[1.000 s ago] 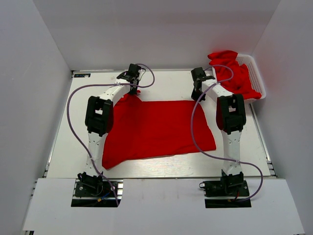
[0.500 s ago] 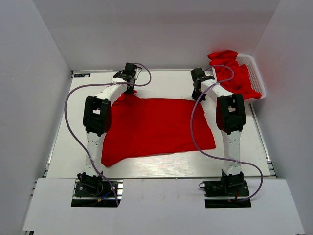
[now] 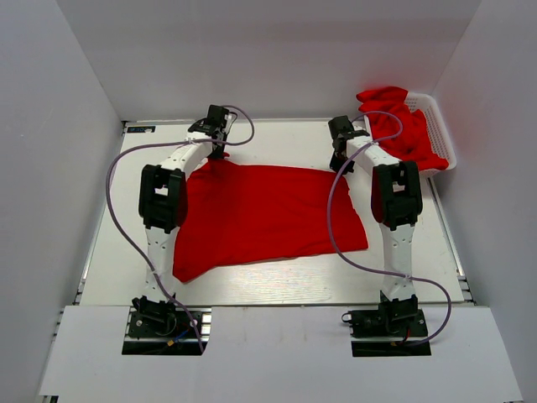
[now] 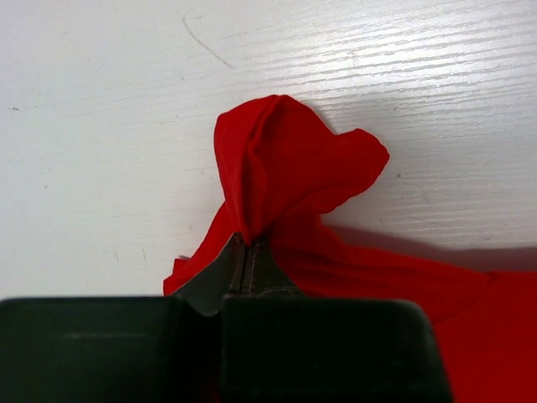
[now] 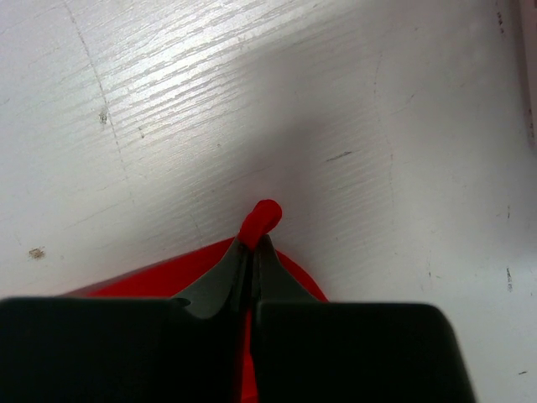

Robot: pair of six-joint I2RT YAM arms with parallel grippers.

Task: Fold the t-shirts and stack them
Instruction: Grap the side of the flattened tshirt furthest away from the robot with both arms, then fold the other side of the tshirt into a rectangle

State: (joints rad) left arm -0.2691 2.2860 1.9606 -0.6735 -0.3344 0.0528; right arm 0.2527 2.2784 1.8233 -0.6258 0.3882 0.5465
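A bright red t-shirt (image 3: 268,214) lies spread across the middle of the table. My left gripper (image 3: 218,153) is shut on its far left corner; the left wrist view shows a bunched tuft of red cloth (image 4: 277,168) sticking out past the closed jaws. My right gripper (image 3: 340,162) is shut on the far right corner; the right wrist view shows a small red nub (image 5: 262,220) pinched between the jaws. Both grippers sit low over the table at the shirt's far edge.
A white lattice basket (image 3: 438,126) at the far right holds more crumpled red t-shirts (image 3: 401,126). White walls enclose the table on three sides. Purple cables loop from both arms.
My left gripper has moved left and a little farther away with the corner, stretching the shirt's far edge wider. The right gripper has hardly moved.
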